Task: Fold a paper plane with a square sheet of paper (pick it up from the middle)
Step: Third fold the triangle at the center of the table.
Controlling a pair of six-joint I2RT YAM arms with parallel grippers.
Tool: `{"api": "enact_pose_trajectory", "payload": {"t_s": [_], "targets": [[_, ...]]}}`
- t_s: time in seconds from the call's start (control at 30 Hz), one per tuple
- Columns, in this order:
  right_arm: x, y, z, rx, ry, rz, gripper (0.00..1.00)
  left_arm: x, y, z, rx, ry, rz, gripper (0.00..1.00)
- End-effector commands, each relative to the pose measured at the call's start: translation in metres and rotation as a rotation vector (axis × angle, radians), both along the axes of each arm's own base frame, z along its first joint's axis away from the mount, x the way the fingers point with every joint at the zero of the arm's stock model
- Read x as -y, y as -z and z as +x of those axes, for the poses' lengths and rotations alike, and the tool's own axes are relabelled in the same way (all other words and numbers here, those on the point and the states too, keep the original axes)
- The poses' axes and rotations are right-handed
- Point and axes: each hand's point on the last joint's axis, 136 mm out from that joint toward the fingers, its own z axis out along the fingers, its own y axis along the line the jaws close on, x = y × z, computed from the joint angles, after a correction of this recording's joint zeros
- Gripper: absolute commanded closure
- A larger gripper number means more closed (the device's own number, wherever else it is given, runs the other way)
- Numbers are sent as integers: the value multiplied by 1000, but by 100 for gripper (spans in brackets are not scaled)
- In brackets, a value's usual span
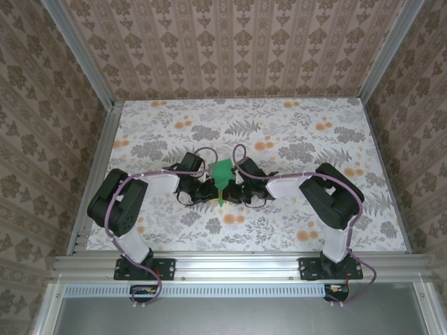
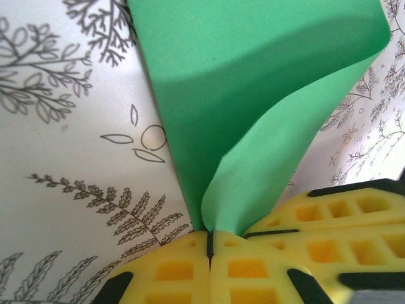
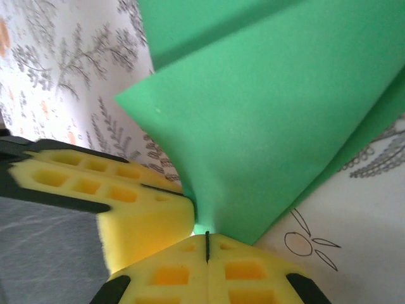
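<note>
At the near edge: both arm bases sit bolted to the aluminium rail (image 1: 237, 265), left arm on the left, right arm on the right.
Arms: both reach in toward the table's middle, and their wrists meet there.
Left gripper (image 1: 208, 190): its yellow pads (image 2: 171, 269) are pressed flat together, and the green paper rises out of the seam between them (image 2: 209, 240).
Right gripper (image 1: 235, 191): the pads are closed in the same way, and the lower corner of the paper is pinched at their seam (image 3: 207, 244). One pad of the left claw lies just beside it.
Paper plane (image 1: 222, 173): it is held between the two claws, on the tabletop. It narrows to a point toward the near side and is wider at the far end. The wrist views show bright green folded layers (image 2: 253, 95), curved and creased (image 3: 272, 114).
Table (image 1: 293, 139): a white cloth with grey ferns and orange flowers.
Far side: striped floral walls (image 1: 230, 42).
</note>
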Motion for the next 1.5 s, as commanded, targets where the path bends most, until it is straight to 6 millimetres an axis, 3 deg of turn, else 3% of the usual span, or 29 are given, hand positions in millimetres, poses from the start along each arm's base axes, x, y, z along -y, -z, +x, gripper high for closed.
{"api": "enact_pose_trajectory", "payload": {"t_s": [0.0,0.3,0.57,0.67,0.83,1.0,1.47], "targets": [[8,-19,10,53,16,1,93,-20,22,-10,-45,-17,100,100],[8,6,13,-1,13,-38,93,-20,21,-10,-42,-15,99,100],[21,27,8,-46,36,-119,93,-18,10,-6,-16,-10,92,100],[24,31,7,-62,51,-133,93,-16,-2,0,15,-13,78,100],[28,34,6,-81,78,-147,94,-13,-30,8,91,-36,32,87],[29,34,6,-95,104,-150,94,-2,-44,2,127,-19,-24,85],[24,27,8,-103,115,-122,94,17,-15,-13,34,33,-50,98]]}}
